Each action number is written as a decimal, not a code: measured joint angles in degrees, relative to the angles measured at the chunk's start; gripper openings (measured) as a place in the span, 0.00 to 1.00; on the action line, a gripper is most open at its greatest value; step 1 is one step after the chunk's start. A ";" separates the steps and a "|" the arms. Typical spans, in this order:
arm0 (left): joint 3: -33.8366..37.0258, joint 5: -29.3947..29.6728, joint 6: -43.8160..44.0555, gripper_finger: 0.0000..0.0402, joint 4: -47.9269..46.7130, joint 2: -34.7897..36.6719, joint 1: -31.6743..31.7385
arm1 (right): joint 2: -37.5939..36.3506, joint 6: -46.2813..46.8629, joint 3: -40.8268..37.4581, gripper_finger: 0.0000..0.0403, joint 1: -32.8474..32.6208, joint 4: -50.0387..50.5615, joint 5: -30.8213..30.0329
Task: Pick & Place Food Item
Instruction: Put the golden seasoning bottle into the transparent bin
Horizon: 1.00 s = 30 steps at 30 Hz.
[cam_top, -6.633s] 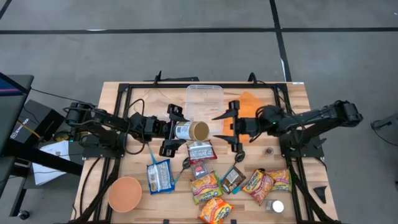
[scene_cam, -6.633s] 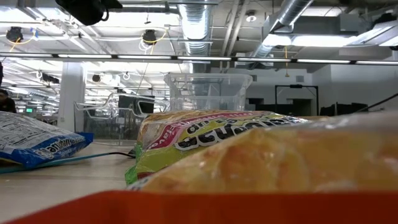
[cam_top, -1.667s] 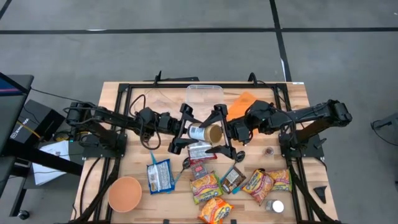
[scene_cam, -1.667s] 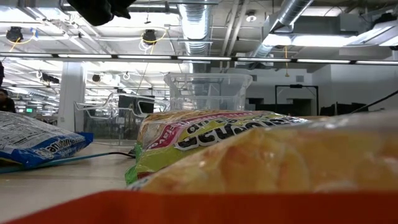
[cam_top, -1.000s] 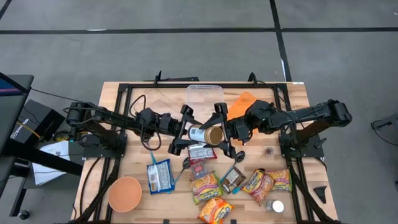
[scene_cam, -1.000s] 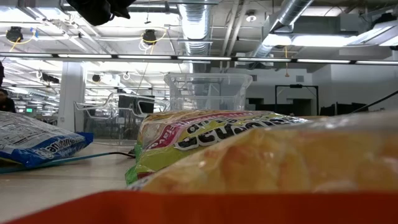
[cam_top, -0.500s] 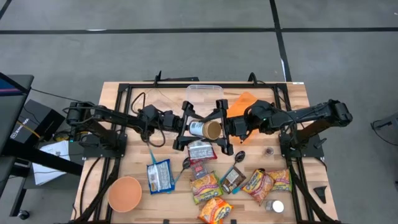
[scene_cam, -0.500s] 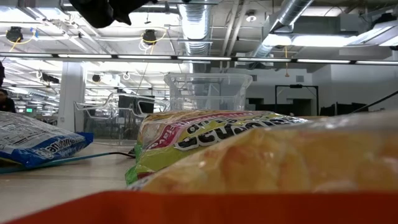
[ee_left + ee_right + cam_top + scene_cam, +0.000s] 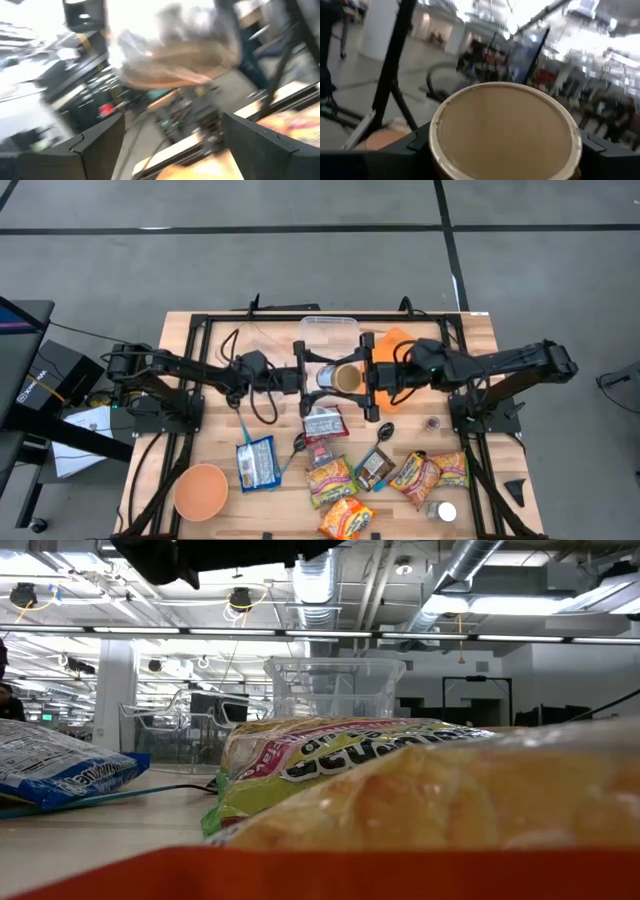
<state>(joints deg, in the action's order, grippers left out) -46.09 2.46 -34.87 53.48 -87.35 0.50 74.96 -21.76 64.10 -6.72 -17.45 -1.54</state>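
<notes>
Both arms meet at the table's middle, just near of the clear plastic container [image 9: 328,335] at the far edge. The right gripper [image 9: 366,377] is clamped on the can [image 9: 339,378], which lies on its side in the air with its tan lid toward that arm's wrist camera; in the right wrist view the lid [image 9: 505,131] fills the space between the two dark fingers, one pressed against each side. This sideways hold suits a handover between arms, since it leaves the can's other end exposed to the left.

The left gripper [image 9: 304,376] sits just left of the can with its jaws spread apart and nothing between them (its wrist view shows the can [image 9: 175,47] as a blur beyond the open fingers [image 9: 95,142]). By this reading the left arm has let go and the right arm alone carries the load.

Judged from the task, the likely destination is the clear plastic container, directly beyond the can. Remaining food packets [image 9: 331,479] and the orange bowl [image 9: 201,491] lie on the near half of the table, well apart from both grippers and not yet handled
</notes>
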 joint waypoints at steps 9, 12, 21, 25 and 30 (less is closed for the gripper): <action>0.00 6.10 -2.39 0.93 -1.07 0.00 -4.40 | 0.21 -0.05 0.01 0.67 -0.02 3.88 -1.65; 0.02 7.01 -2.20 0.97 -0.29 0.00 -5.48 | 0.60 -0.08 0.02 0.67 -0.02 4.56 -1.51; 0.02 11.78 2.26 0.95 2.35 0.00 -5.88 | 2.97 -1.33 0.02 0.67 0.07 2.91 -1.60; 0.02 12.70 3.62 0.88 1.93 0.00 -5.71 | 2.99 -2.03 0.02 0.67 0.07 2.21 -1.56; 0.02 12.31 3.85 0.78 3.06 -0.02 -5.73 | 2.99 -2.05 0.02 0.67 0.11 2.25 -1.60</action>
<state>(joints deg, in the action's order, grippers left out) -46.06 14.78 -31.03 56.54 -87.37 -5.23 77.95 -23.81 64.12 -6.61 -15.20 -3.14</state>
